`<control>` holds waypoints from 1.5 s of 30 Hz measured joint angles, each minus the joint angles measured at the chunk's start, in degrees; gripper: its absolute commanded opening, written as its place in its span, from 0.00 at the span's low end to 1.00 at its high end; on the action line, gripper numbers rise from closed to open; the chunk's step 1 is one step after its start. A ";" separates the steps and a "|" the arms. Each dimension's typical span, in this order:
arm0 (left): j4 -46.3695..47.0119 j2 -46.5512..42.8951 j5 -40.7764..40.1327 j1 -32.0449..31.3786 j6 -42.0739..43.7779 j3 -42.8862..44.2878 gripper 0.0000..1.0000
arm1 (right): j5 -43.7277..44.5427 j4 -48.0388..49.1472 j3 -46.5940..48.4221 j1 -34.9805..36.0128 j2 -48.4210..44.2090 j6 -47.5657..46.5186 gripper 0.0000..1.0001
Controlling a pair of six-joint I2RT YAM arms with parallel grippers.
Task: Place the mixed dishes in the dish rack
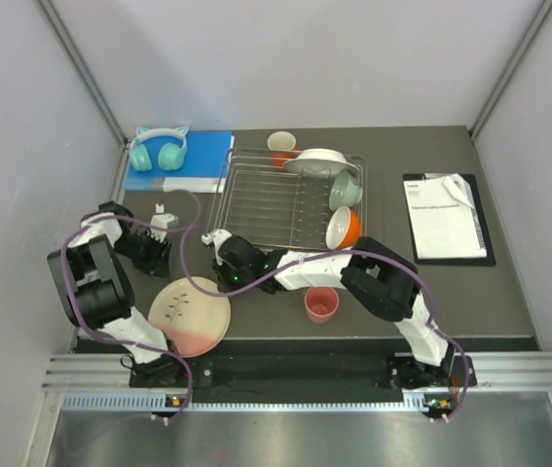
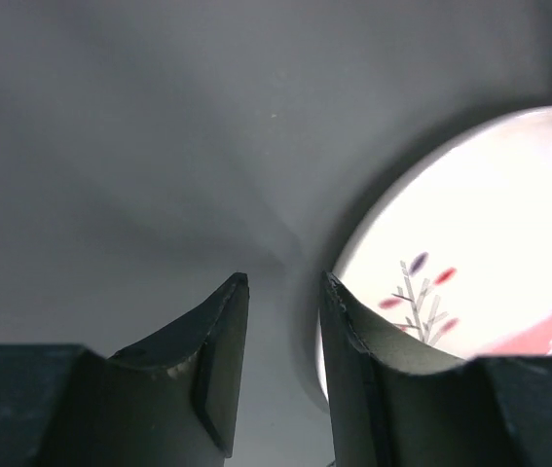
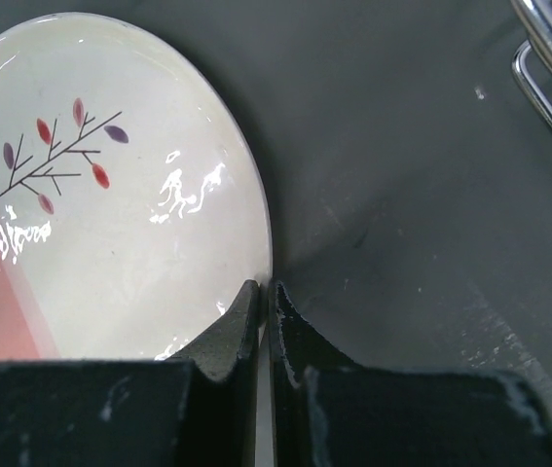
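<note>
Right wrist view: right gripper (image 3: pixel 264 288), nearly shut, sat at the far-right rim of the pink-and-cream sprig plate (image 3: pixel 129 224) (left gripper (image 2: pixel 283 280) gaped)

The left arm (image 1: pixel 95 282) folds up at near left, the left gripper (image 2: pixel 283 326) low over the desk, jaws slightly parted. The right arm (image 1: pixel 383 280) stretches leftward, the right gripper (image 3: pixel 265 316) with jaws pressed nearly together.
</note>
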 measured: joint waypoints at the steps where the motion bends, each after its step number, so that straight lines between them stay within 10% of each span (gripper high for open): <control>1: -1.51 -0.04 0.74 0.09 0.55 0.96 0.41 | 0.17 -0.02 0.00 0.02 0.00 0.00 0.00; 16: -12.09 1.05 9.64 1.05 3.28 6.25 0.46 | 20.02 4.46 -5.68 7.19 -3.91 -6.23 0.00; 42: -22.14 13.42 20.37 1.44 18.71 17.68 0.54 | 22.84 4.44 -2.86 9.09 -8.81 -13.20 0.00; 44: -22.40 13.40 20.41 1.44 19.93 17.16 0.60 | 22.77 4.04 -2.05 9.20 -8.81 -13.77 0.00; 45: -22.43 13.40 20.39 1.44 20.33 16.85 0.99 | 22.71 3.82 -1.75 9.29 -8.81 -14.12 0.00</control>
